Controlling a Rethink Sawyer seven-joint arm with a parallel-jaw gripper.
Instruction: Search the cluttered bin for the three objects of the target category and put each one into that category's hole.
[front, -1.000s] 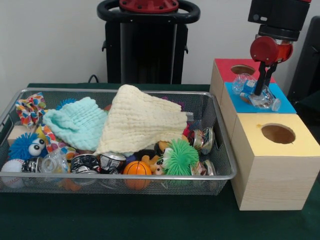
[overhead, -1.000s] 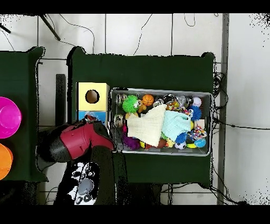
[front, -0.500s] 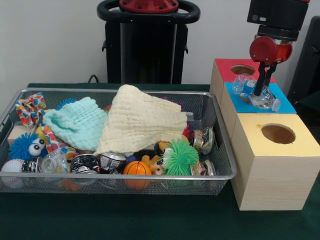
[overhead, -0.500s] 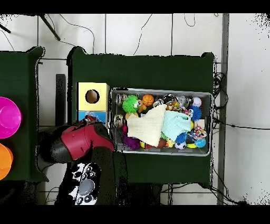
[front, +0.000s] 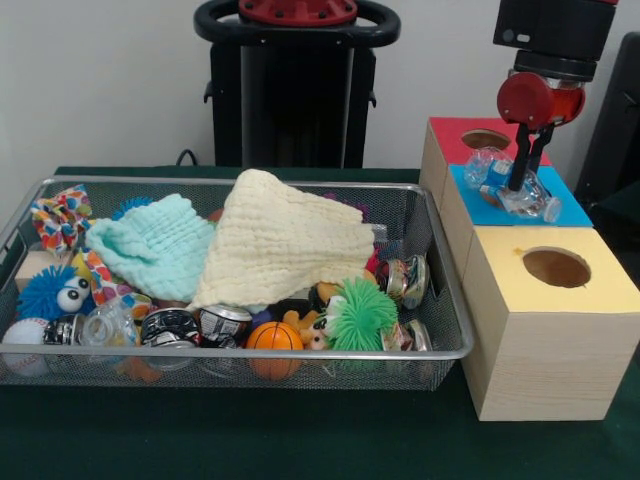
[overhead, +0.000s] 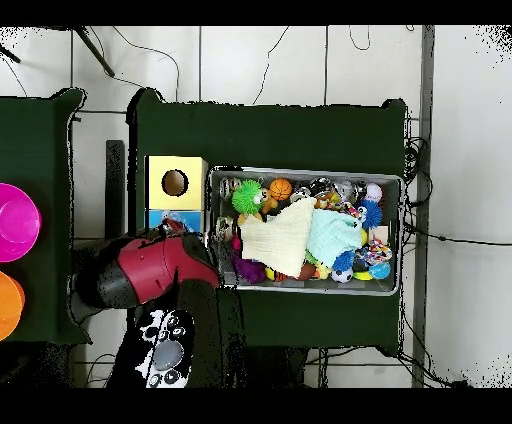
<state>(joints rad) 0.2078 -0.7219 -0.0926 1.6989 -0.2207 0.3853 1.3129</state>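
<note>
The silver wire-mesh bin (front: 300, 353) holds a pale yellow cloth (front: 280, 240), a mint cloth (front: 155, 245), an orange ball (front: 273, 337), a green spiky ball (front: 360, 315), a blue fuzzy ball (front: 45, 292), cans (front: 170, 325) and a clear plastic piece (front: 105, 325). To its right stand a red-topped box (front: 450, 140), a blue-topped box (front: 575, 212) and a yellow-topped box (front: 600, 290), each with a round hole. My gripper (front: 517, 180) reaches down onto clear plastic objects (front: 525, 198) lying on the blue top. In the overhead view the red arm (overhead: 150, 268) hides the gripper; the bin (overhead: 305, 171) shows to its right.
The black pedestal (front: 295, 90) stands behind the bin. The overhead view shows a pink bowl (overhead: 15, 222) and an orange bowl (overhead: 8, 300) on a side table at the left. Green cloth covers the table round the bin and boxes.
The arm's red wrist has stayed at the same height. The clear plastic objects on the blue box have not moved.
</note>
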